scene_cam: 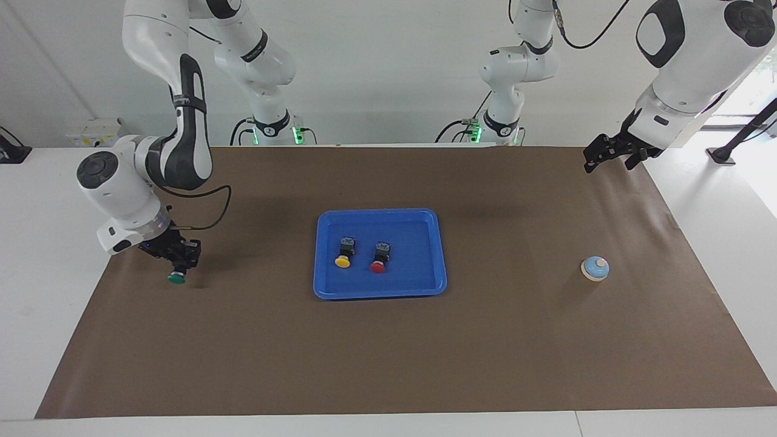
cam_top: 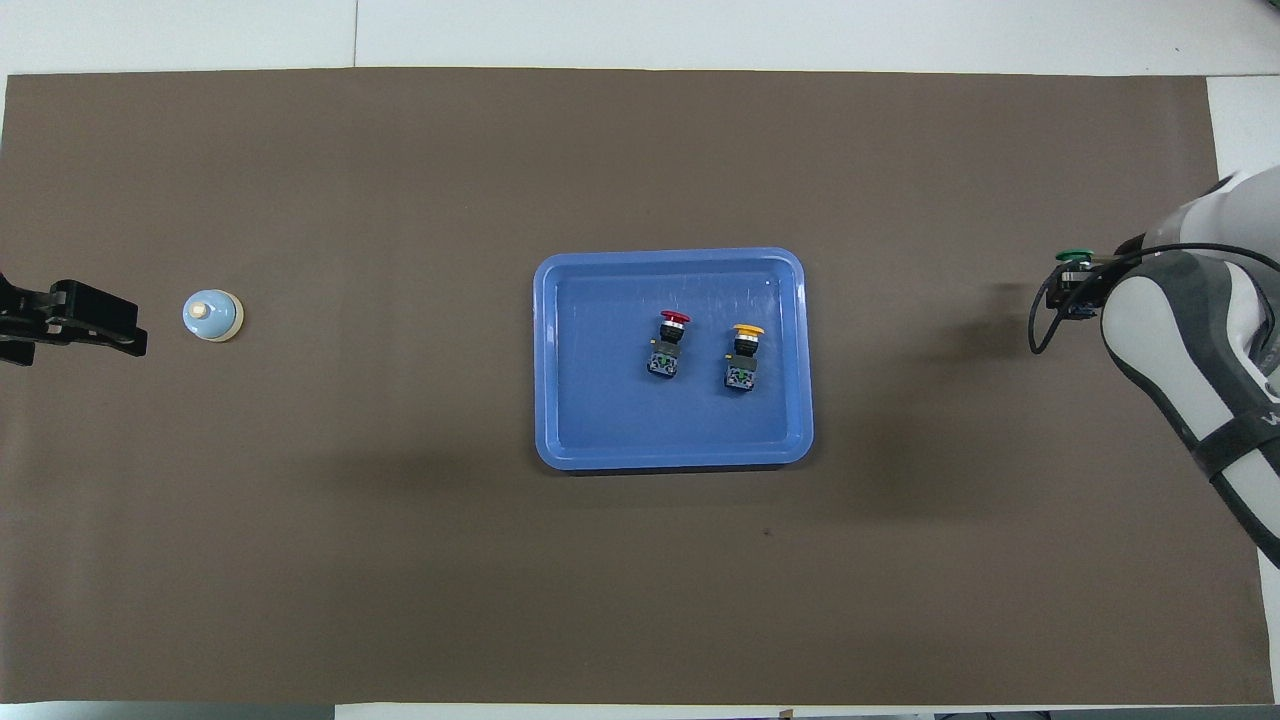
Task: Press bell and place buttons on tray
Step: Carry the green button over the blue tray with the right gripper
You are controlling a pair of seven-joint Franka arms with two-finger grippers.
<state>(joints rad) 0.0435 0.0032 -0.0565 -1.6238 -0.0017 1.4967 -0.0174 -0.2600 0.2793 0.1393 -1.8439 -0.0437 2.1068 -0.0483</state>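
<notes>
1. From my remote station: the right gripper point(scene_cam: 179, 264) is clamped on the green button point(scene_cam: 176, 278), over the brown mat point(scene_cam: 388, 352) at the right arm's end of the table. The green cap points away from the robots. The button is clear of the mat.
2. The blue tray point(scene_cam: 380, 293) sits mid-mat. Inside it lie the yellow button point(scene_cam: 344, 254) and the red button point(scene_cam: 379, 258), side by side and apart, caps pointing away from the robots.
3. The bell point(scene_cam: 595, 268) stands on the mat toward the left arm's end, well apart from the tray.
4. The left gripper point(scene_cam: 598, 156) waits in the air over the mat's edge at its own end, fingers spread, nothing in them.
5. In the overhead view I see the green button point(cam_top: 1073, 256) poking out past the right arm's wrist.
</notes>
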